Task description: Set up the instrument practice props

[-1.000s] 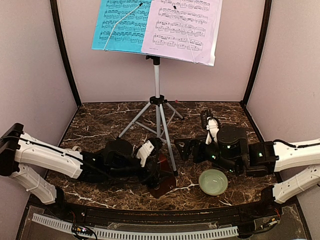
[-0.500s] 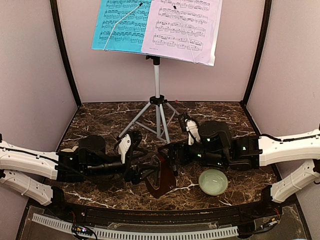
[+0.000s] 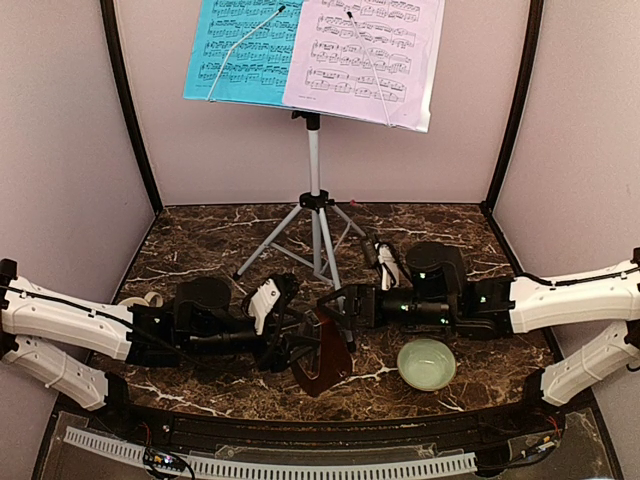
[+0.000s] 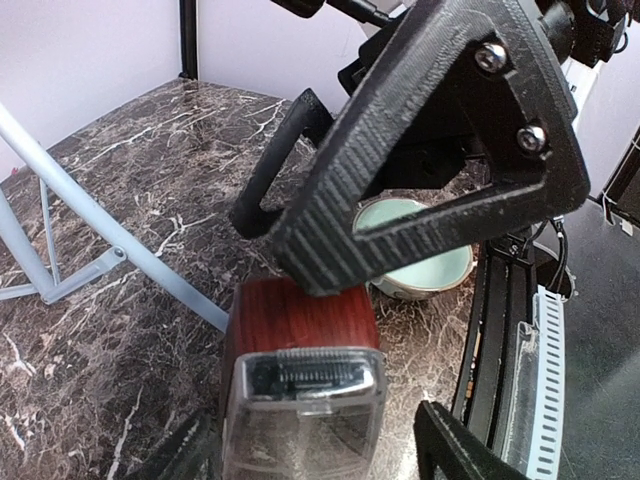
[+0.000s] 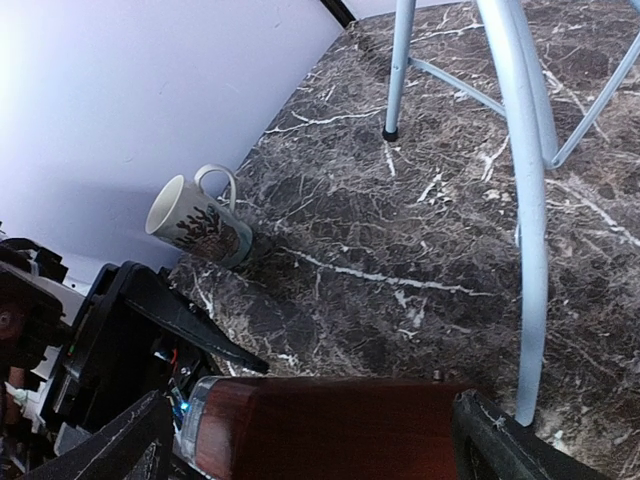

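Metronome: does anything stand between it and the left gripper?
Nothing visible does. The metronome lies between the open fingers of the left gripper. The right gripper reaches it from the far side, and a leg of the music stand runs close beside it.

The metronome (image 4: 300, 330) between the fingers of the left pincer (image 4: 305, 450) is cut by the lower edge. Beyond that pincer, a finger of the right pincer (image 5: 315, 445) hides half the bowl (image 4: 430, 270). High above both pincers, the upper edge cuts the blue sheet (image 3: 240, 50) and the lilac sheet (image 3: 365, 55).
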You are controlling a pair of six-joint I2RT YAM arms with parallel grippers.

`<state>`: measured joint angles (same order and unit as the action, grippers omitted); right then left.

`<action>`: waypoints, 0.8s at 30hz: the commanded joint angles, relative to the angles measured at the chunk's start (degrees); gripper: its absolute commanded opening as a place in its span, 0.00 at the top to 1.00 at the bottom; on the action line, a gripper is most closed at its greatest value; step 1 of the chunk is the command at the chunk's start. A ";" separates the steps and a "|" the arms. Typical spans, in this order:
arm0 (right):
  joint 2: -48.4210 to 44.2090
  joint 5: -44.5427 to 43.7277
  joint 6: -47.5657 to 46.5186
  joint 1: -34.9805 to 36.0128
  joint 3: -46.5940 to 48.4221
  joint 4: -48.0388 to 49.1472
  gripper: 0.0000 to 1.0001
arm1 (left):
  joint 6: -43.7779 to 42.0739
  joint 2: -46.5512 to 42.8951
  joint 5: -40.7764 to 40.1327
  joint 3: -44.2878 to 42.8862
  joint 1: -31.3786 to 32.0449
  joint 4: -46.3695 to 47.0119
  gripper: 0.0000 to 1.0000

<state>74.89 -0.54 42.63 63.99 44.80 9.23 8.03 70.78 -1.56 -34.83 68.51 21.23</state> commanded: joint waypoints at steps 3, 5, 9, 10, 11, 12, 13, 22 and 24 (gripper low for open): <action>0.98 5.54 3.94 -1.13 -2.47 8.18 0.04 | -1.63 0.18 -1.70 -2.66 -0.05 1.64 0.33; 1.34 6.08 4.43 -1.31 -2.85 8.89 0.05 | -1.75 0.49 -1.57 -2.99 -0.05 1.63 0.33; 1.29 7.01 5.94 -1.91 -4.70 11.33 0.06 | -2.03 0.50 -1.02 -3.29 -0.04 2.17 0.37; 1.35 7.10 6.28 -2.12 -5.10 11.74 0.07 | -2.12 0.41 -0.99 -3.31 -0.04 2.23 0.37; 1.43 7.14 6.50 -2.26 -5.45 11.93 0.07 | -2.21 0.34 -0.99 -3.32 -0.05 2.28 0.38; 1.64 7.19 6.70 -2.40 -5.67 12.14 0.08 | -2.23 0.32 -1.03 -3.25 -0.05 2.24 0.38; 1.92 7.28 6.88 -2.52 -5.95 12.26 0.09 | -2.35 0.36 -0.96 -3.23 -0.05 2.23 0.38; 3.66 8.62 7.70 -2.55 -7.12 13.48 0.10 | -3.04 1.07 -0.54 -3.39 -0.15 2.24 0.42; 3.68 9.28 8.13 -2.57 -6.88 13.96 0.10 | -3.42 1.26 -0.07 -3.40 -0.13 2.23 0.44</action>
<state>77.71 7.14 50.06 61.73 38.59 21.67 6.02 71.70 -2.50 -36.62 68.51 22.24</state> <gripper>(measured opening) 0.903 0.574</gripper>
